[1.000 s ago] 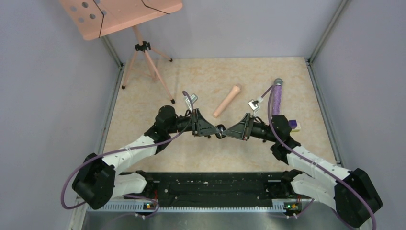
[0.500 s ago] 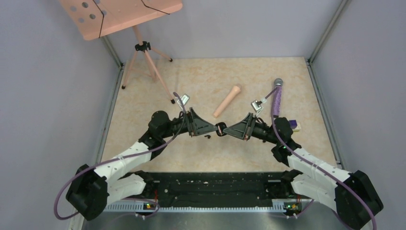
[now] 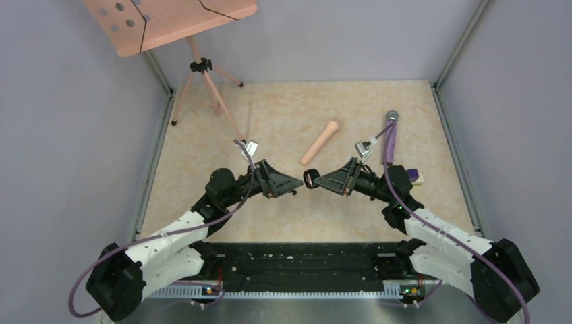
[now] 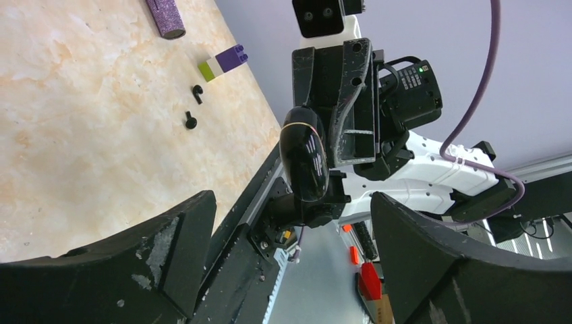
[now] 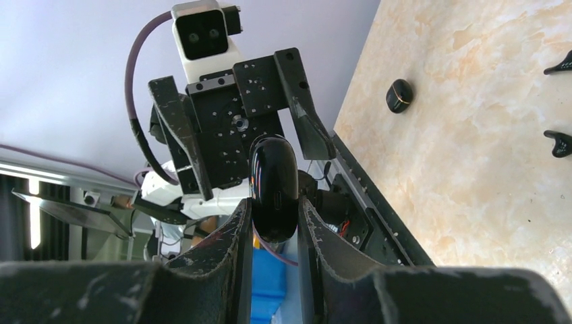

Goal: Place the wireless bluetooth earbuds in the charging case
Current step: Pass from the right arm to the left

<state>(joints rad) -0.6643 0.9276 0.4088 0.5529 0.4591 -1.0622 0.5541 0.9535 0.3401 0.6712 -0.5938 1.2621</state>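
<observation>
Clearly the charging case (image 5: 273,182) is off the table, pinched across its broad faces between the fingers of the right gripper (image 5: 274,210), which is closed down to the case's width. It looks like a light, hard, glossy pebble, so I'd judge it slippery. The rounded shell could squirt out of a grip near its edge, and the broad faces seem the safer hold, leaving hinge and seam free.

Facing it, the left gripper (image 4: 290,202) stands spread wide with nothing in it.

The earbuds (image 4: 196,93) lie loose on the table (image 4: 81,101), close together and near a purple-and-white cube (image 4: 222,63). They look tiny, smooth and light, likely to roll or flick away, and are probably best pinched across the body rather than the stem.

From overhead I can't find them; the right arm seems to cover that spot. Whether the lid is open I can't tell, since only the case's outside shows. A small black lump (image 5: 398,95) sits apart on the table; what it is I can't say.
</observation>
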